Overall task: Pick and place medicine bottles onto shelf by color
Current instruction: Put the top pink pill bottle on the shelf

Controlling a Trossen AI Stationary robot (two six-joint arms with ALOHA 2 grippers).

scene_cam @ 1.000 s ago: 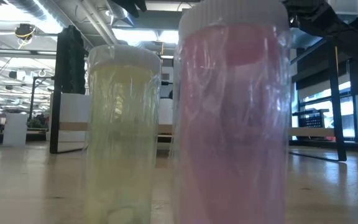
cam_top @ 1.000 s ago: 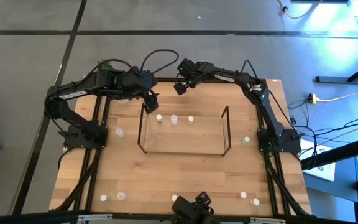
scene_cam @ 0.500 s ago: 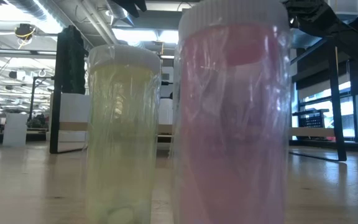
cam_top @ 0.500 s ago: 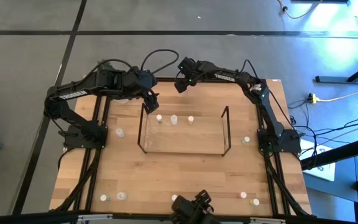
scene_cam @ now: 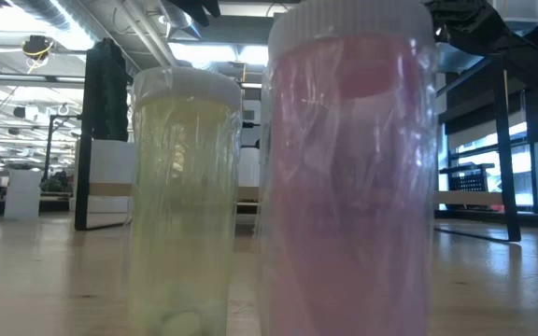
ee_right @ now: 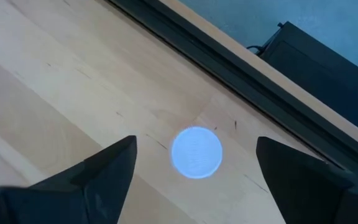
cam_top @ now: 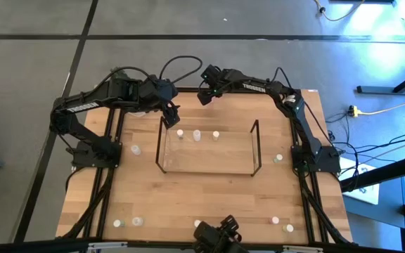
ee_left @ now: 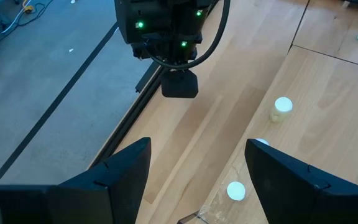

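Nothing moved; both end effectors (cam_top: 172,112) (cam_top: 204,97) gape; bottles (scene_cam: 344,177) block low view.

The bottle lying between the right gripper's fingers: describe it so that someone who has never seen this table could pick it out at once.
Start at the clear shelf in the middle of the table, then go to the table's far edge, where the right gripper hangs. Below it, the bottle stands alone on bare wood beside the dark edge rail. Unlike the three in the shelf, it is outside the frame, framed by open fingers.
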